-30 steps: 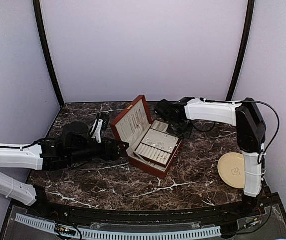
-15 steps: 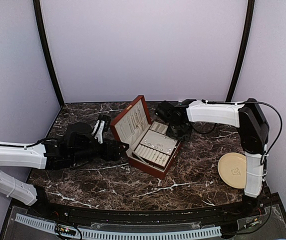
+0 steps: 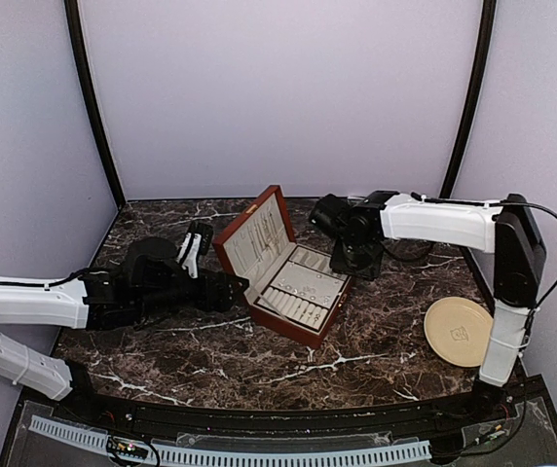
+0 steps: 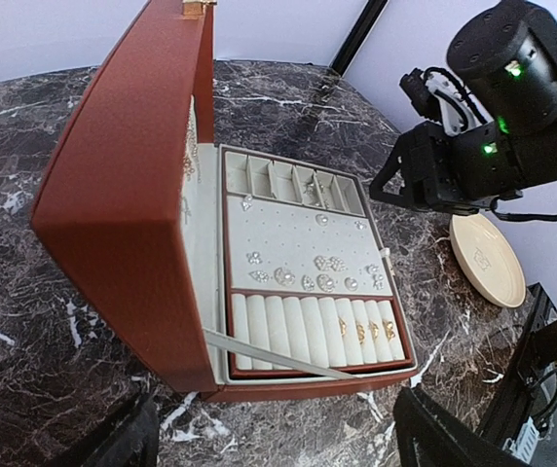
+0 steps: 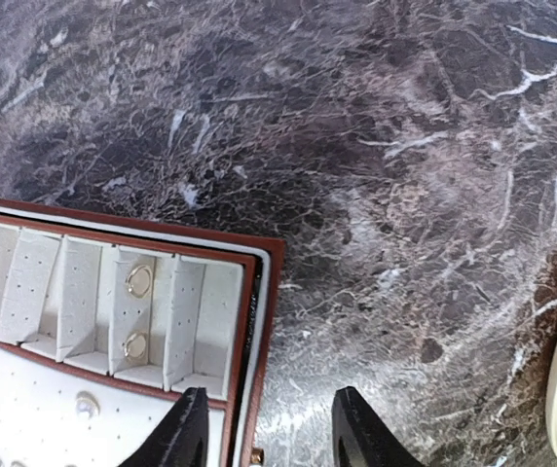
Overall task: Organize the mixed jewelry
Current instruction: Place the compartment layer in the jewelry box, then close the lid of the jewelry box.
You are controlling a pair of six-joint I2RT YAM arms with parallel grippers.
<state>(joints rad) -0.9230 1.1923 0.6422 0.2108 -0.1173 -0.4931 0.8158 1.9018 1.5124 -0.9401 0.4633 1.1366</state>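
The left gripper (image 4: 277, 433) stands wide open with nothing in it. Its dark fingers (image 4: 113, 443) sit at the bottom corners of its own wrist view. Just beyond them is the open wooden box (image 4: 123, 214), with its lid upright on that gripper's left.

This view takes in the whole tray. The mixed jewelry (image 4: 303, 277) lies as sparkling studs on the dotted pad in the middle. A few gold rings (image 4: 361, 331) sit in the roll slots nearest the gripper, and a row of small compartments runs along the far side.

The right gripper (image 5: 271, 433) hangs over a corner of the box, jaws parted with nothing between them. Its wrist view alone shows two small rings (image 5: 138, 282) in one compartment, ahead and to the left of its fingers. The marble table (image 5: 405, 195) lies ahead and to the right.

The top view shows the two grippers on opposite sides of the box. The beige plate (image 3: 459, 331) lies well apart from the box, near the right arm's base. The jewelry is too small to make out there.
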